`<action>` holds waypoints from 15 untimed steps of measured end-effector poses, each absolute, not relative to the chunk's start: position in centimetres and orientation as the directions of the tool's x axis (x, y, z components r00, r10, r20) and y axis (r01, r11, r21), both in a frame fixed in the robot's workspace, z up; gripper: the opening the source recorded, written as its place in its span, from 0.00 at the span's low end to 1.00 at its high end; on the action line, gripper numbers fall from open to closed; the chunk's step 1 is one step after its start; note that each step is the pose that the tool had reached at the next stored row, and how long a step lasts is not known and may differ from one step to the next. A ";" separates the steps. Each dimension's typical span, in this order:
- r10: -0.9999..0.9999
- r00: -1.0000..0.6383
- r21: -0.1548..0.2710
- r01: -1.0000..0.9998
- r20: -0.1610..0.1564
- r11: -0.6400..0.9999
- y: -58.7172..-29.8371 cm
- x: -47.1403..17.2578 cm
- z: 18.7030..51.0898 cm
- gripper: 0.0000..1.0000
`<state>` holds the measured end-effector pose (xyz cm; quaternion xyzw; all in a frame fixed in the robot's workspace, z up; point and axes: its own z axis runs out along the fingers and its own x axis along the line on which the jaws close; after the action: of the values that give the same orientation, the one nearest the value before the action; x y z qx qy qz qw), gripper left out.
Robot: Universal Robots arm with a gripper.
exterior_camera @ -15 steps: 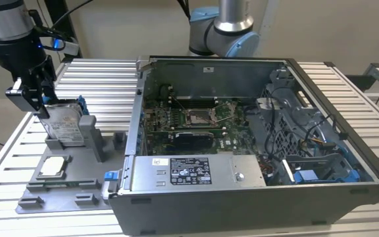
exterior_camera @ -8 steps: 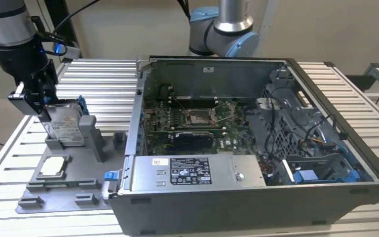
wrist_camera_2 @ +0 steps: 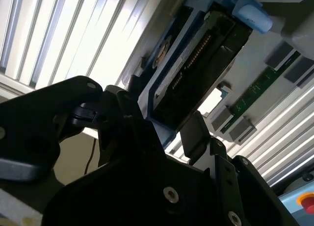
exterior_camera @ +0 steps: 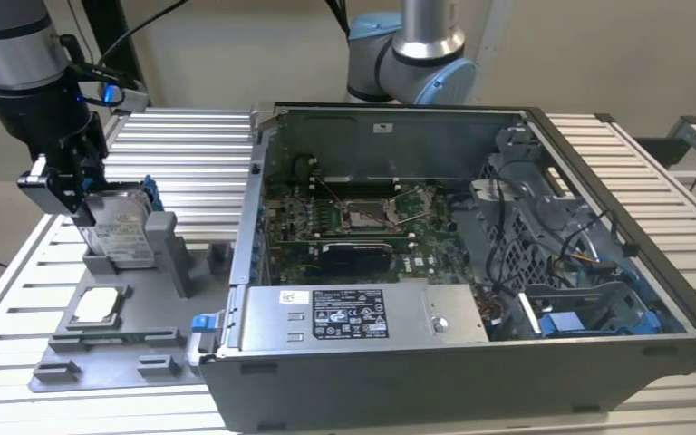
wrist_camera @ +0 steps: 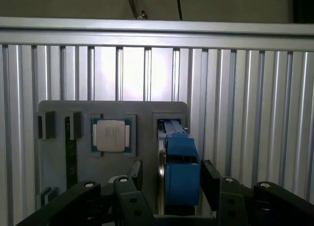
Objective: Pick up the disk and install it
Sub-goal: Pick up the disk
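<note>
One claw straddled the disk, which stood on edge in a tray slot at the exterior view's left, beside the open case. It had not clamped. Standing upright likely offered its flat sides for grasping.

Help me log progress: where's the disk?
On the exterior view's left, the disk stands on edge in the holder beside the case, the gripper at its top.
</note>
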<state>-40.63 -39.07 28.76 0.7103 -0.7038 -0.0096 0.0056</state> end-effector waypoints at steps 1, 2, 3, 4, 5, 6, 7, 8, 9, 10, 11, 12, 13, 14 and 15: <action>-1.000 0.009 0.021 -1.000 -0.006 -0.009 -39.1 -40.6 28.8 1.00; -1.000 0.009 0.021 -1.000 -0.006 -0.009 -39.1 -40.6 28.8 1.00; -1.000 0.009 0.021 -1.000 -0.006 -0.009 -39.1 -40.6 28.7 1.00; -1.000 0.009 0.021 -1.000 -0.006 -0.009 -39.1 -40.6 28.7 1.00; -1.000 0.009 0.021 -1.000 -0.006 -0.009 -39.1 -40.6 28.7 1.00; -1.000 0.009 0.021 -1.000 -0.006 -0.009 -39.1 -40.6 28.6 1.00; -1.000 0.009 0.021 -1.000 -0.006 -0.009 -39.1 -40.6 28.5 1.00; -1.000 0.009 0.021 -1.000 -0.006 -0.009 -39.1 -40.6 28.5 1.00; -1.000 0.009 0.021 -1.000 -0.006 -0.009 -39.1 -40.6 28.4 1.00; -1.000 0.009 0.021 -1.000 -0.006 -0.009 -39.1 -40.6 28.4 1.00; -1.000 0.009 0.021 -1.000 -0.006 -0.009 -39.1 -40.6 28.3 1.00; -1.000 0.009 0.021 -1.000 -0.006 -0.009 -39.1 -40.6 28.3 1.00; -1.000 0.009 0.021 -1.000 -0.006 -0.009 -39.1 -40.6 28.3 1.00; -1.000 0.009 0.021 -1.000 -0.006 -0.009 -39.1 -40.6 28.3 1.00; -1.000 0.009 0.021 -1.000 -0.005 -0.009 -39.1 -40.6 28.3 1.00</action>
<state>-40.63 -39.07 28.32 0.7103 -0.7038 -0.0093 0.0056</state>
